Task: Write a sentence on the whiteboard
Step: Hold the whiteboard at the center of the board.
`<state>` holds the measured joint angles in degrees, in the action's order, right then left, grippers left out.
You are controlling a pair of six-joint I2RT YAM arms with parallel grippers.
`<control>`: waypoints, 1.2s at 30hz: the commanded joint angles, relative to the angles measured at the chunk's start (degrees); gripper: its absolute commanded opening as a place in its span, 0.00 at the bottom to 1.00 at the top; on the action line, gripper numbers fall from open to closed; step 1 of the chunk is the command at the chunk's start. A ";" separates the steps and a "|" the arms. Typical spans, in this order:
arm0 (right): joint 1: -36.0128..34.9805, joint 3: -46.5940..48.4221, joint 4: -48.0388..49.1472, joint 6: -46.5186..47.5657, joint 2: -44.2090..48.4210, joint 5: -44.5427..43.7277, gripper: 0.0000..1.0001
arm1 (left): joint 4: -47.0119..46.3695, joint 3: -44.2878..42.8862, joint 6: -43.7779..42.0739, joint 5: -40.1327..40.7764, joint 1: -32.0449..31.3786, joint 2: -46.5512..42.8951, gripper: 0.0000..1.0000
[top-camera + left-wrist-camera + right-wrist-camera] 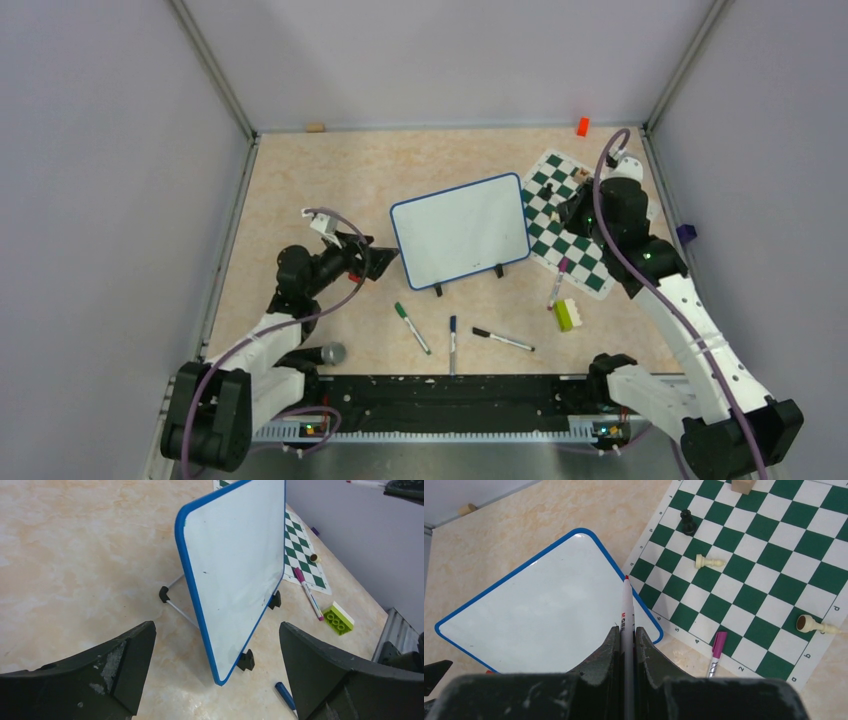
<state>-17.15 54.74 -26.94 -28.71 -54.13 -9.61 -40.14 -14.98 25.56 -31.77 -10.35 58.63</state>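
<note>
Your right gripper [626,630] clamps a red-tipped marker [626,602] beside the blank whiteboard [462,230]; your left gripper [378,262], jaws apart, faces it.

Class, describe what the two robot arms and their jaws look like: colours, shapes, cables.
Both the left arm and right arm have white links and black joints. A purple cable loops along each. The jaws are black, wedge-shaped, with scuffed grey patches.

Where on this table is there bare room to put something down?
The widest bare stretch of table lies behind the whiteboard, up to the back wall. Crowded: the near strip in front of the whiteboard, with a green pen, blue pen and black pen, and the right side, with the chess mat, purple pen and green block.
</note>
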 commanded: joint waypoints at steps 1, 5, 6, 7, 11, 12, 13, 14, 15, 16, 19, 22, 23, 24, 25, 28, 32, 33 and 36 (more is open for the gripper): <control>-0.43 1.13 4.65 2.58 -0.87 -0.43 0.00 | -1.53 -2.88 -2.26 -5.93 -0.28 -0.47 0.99; -0.43 0.15 6.47 3.24 -0.94 2.00 0.00 | 1.20 -5.76 -4.66 -8.85 -0.22 1.63 0.99; -0.43 0.03 6.72 3.50 -0.94 2.19 0.00 | -0.15 -5.69 -4.60 -9.85 -0.23 1.81 0.99; -0.43 0.17 6.75 3.71 -0.90 2.09 0.00 | -1.19 -5.67 -3.94 -9.72 -0.28 1.96 0.99; -0.43 0.34 7.20 5.46 -0.82 2.65 0.00 | 1.83 -8.96 -5.24 -9.14 -0.25 3.57 0.99; -0.39 0.44 7.29 5.58 -0.96 2.90 0.00 | 4.45 -10.36 -6.34 -9.16 -0.27 4.43 0.99; -0.43 0.51 7.42 5.67 -1.00 3.36 0.00 | 5.93 -11.59 -7.36 -10.80 -0.28 5.40 0.99; -0.43 0.46 7.69 5.76 -1.05 3.94 0.00 | 6.68 -12.43 -8.32 -12.82 -0.33 6.79 0.99; -0.43 0.31 8.09 5.81 -1.05 4.35 0.00 | 7.20 -12.93 -8.80 -13.66 -0.37 7.94 0.99; -0.42 0.14 8.39 5.67 -1.09 4.51 0.00 | 6.47 -12.81 -8.93 -14.24 -0.37 9.06 0.99; -0.38 0.18 8.76 5.30 -1.07 4.36 0.00 | 4.46 -12.18 -8.43 -15.63 -0.37 11.48 0.99; -0.42 0.25 8.81 5.22 -0.80 3.68 0.00 | 3.89 -12.49 -7.67 -17.00 -0.37 13.23 0.99; -0.42 0.25 8.87 5.27 -0.87 3.32 0.00 | 4.08 -12.66 -7.74 -17.43 -0.33 13.97 0.99; -0.41 0.23 9.07 5.33 -0.96 3.07 0.00 | 4.29 -12.77 -8.00 -17.52 -0.29 14.88 0.99; -0.39 0.05 9.54 5.42 -1.23 2.84 0.00 | 4.12 -12.70 -7.86 -17.49 -0.29 16.33 0.99; -0.42 0.53 9.87 5.27 -2.64 2.99 0.00 | -4.20 -12.02 -2.45 -20.95 1.09 20.94 0.99; -0.43 2.70 9.45 5.12 -4.87 3.59 0.00 | -11.22 -11.95 3.09 -24.09 3.00 25.32 0.99; -0.40 3.43 9.03 5.18 -5.45 3.77 0.00 | -11.63 -12.21 3.64 -24.59 3.05 25.82 0.99; -0.42 4.76 8.11 5.41 -6.15 3.63 0.00 | -11.00 -12.75 3.90 -24.48 2.99 26.14 0.99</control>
<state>-17.15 54.98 -19.62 -24.01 -59.81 -6.04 -44.42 -26.39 26.76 -53.25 -7.49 84.73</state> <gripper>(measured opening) 0.088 0.986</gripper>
